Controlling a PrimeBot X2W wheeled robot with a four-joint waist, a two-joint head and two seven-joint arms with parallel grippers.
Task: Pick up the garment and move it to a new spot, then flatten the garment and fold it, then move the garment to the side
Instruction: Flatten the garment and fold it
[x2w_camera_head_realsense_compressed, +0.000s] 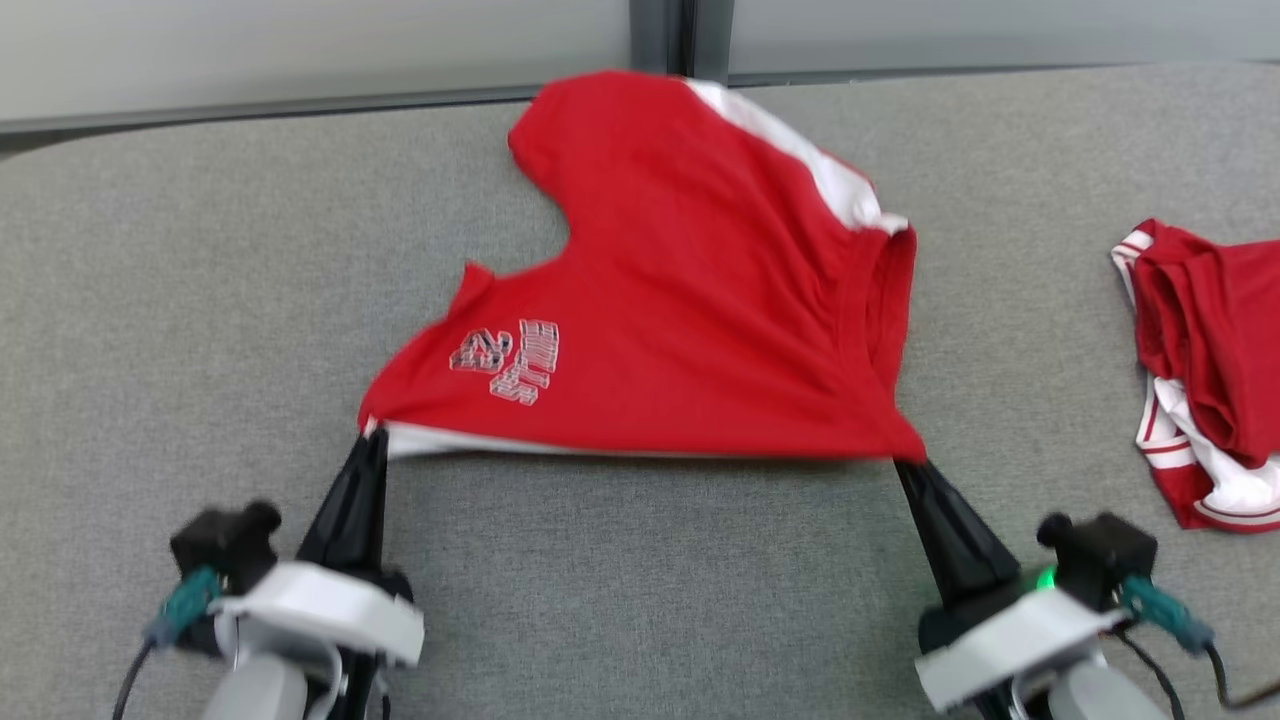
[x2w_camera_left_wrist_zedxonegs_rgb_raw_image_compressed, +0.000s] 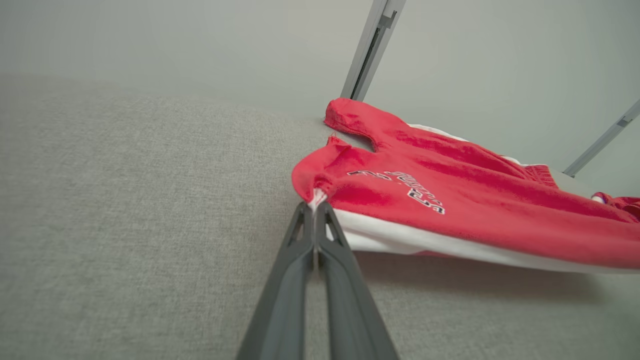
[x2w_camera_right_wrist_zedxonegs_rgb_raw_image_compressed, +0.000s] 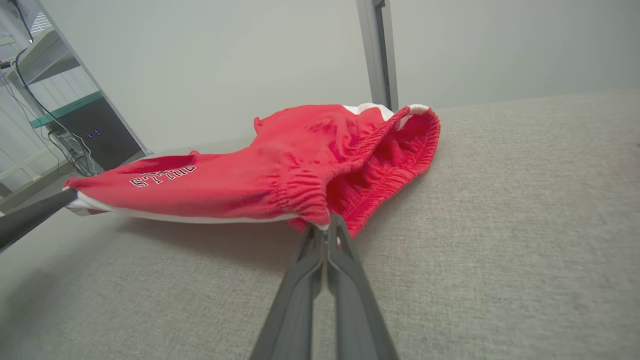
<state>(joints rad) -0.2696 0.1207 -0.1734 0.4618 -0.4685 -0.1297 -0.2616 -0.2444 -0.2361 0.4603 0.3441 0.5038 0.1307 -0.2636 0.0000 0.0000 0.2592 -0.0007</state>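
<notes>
Garment: the red garment (x2w_camera_head_realsense_compressed: 680, 300), a pair of shorts, is lying spread over the middle of the grey surface (x2w_camera_head_realsense_compressed: 200, 300), with its far end reaching the surface's far edge.
Left claw: the left claw (x2w_camera_head_realsense_compressed: 372, 435) is hovering over the near left part of the surface, jaws fully pressed together and pinching a corner of the garment where the white trim (x2w_camera_left_wrist_zedxonegs_rgb_raw_image_compressed: 400, 240) begins.
Right claw: the right claw (x2w_camera_head_realsense_compressed: 905, 465) is hovering over the near right part of the surface, jaws likewise clamped tight, biting the corner at the gathered waistband (x2w_camera_right_wrist_zedxonegs_rgb_raw_image_compressed: 390, 155).
Near edge: it is hanging taut between the two claws and just clear of the surface, casting a shadow (x2w_camera_right_wrist_zedxonegs_rgb_raw_image_compressed: 210, 240) beneath. The two-corner hold appears meant to pull the cloth straight and stop it bunching.
Far part: it is resting on the surface, probably so that friction there lets the cloth stretch smooth.
Lettering: the printed lettering (x2w_camera_head_realsense_compressed: 510, 360) is facing up, on the half nearer the surface's left side.
Second garment: another red and white garment (x2w_camera_head_realsense_compressed: 1210, 370) is lying crumpled at the surface's right edge, well apart from the work.
Stage, as judged: placing and flattening are under way; folding is not yet begun.
Risk, as judged: the waistband is bunching by the right claw, so wrinkles may remain there.
</notes>
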